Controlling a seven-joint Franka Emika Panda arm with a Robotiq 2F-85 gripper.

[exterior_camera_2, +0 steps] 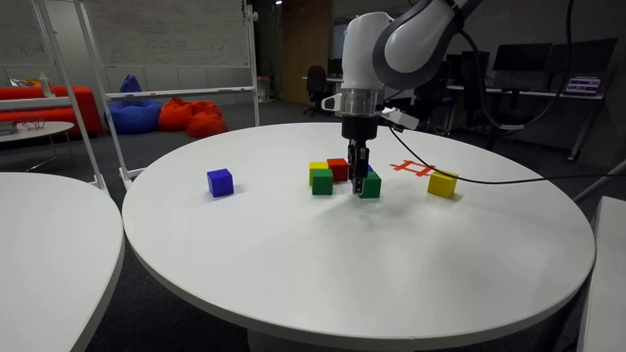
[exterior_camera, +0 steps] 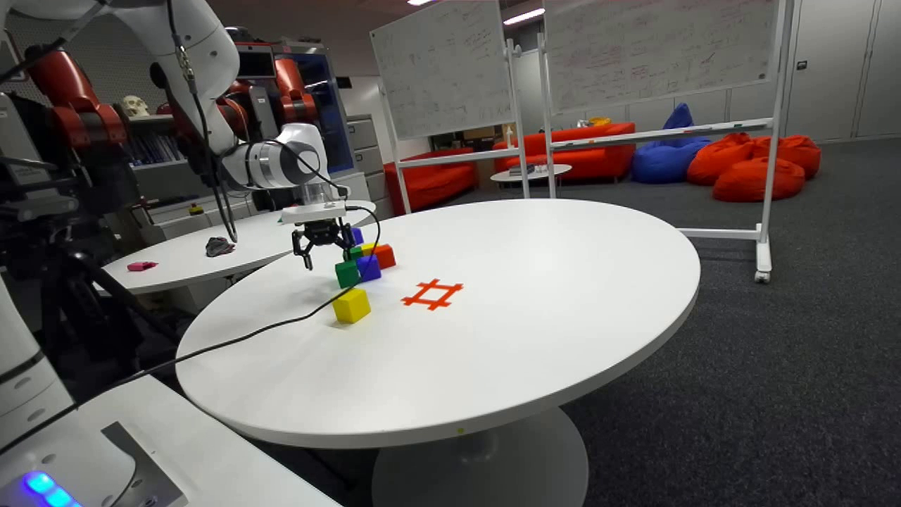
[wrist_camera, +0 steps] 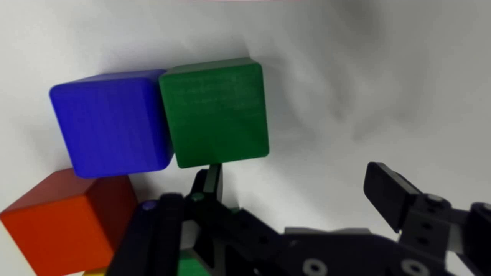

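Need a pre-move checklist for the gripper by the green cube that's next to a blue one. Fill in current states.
1. Gripper open: ok, fingers apart, nothing between them.
2. Green cube between the fingers: not ok, in the wrist view it lies beyond one fingertip.
3. Room around that cube: not ok, a blue cube sits alongside with no visible gap.
4. Finger off the green cube: cannot tell, they meet visually in the wrist view.
5. Second green cube clear: cannot tell, mostly hidden in the wrist view.
6. Cable off the lone yellow cube: cannot tell, it passes very close.
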